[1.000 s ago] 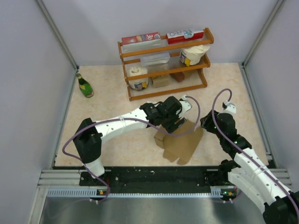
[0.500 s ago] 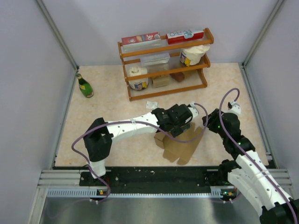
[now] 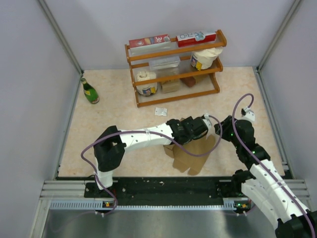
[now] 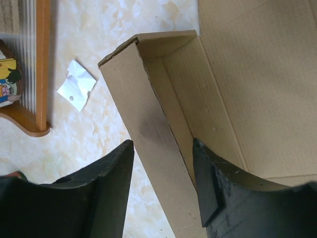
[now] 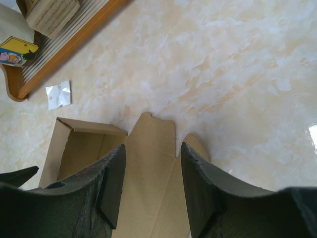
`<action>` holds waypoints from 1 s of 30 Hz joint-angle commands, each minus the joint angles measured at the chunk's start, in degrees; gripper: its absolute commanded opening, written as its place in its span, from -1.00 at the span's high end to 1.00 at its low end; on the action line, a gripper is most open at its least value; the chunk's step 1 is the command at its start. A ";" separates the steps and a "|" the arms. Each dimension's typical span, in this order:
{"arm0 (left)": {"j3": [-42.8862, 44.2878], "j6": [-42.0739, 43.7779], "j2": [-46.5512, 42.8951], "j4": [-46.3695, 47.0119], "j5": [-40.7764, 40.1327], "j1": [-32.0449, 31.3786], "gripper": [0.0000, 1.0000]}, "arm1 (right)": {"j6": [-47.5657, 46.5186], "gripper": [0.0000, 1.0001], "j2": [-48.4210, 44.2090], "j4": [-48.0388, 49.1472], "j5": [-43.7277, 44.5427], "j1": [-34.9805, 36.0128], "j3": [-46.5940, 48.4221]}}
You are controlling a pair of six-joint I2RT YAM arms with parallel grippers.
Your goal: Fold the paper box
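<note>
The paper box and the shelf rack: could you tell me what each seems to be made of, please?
Paper box: brown corrugated cardboard, matte; faint flute lines show on its inner wall. Shelf rack: probably wood, orange-brown with a smooth, perhaps varnished finish; grain unclear.

This is a robot test booth in a lab, dressed like a pantry. Plain grey walls [image 3: 29, 74] on metal posts [image 3: 59, 34] enclose a marble-patterned table [image 3: 114, 111] with a metal rail [image 3: 59, 191] at its near edge. A wooden rack [image 3: 173, 51] holds tubs [image 3: 204, 58] and cartons [image 3: 148, 40], near a green bottle [image 3: 90, 91].
</note>
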 commanded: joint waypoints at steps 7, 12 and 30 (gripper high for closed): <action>1.15 2.25 1.31 0.51 -5.30 -0.19 0.10 | 0.37 0.05 -0.65 1.50 -0.32 -0.67 1.29; 0.36 2.95 1.31 1.39 -6.35 -0.10 0.24 | 0.37 0.05 -0.91 1.50 -0.32 -0.67 1.12; -7.10 -2.31 -2.82 8.77 16.56 13.08 0.63 | -2.18 0.04 -0.39 -0.17 -3.74 -0.67 5.33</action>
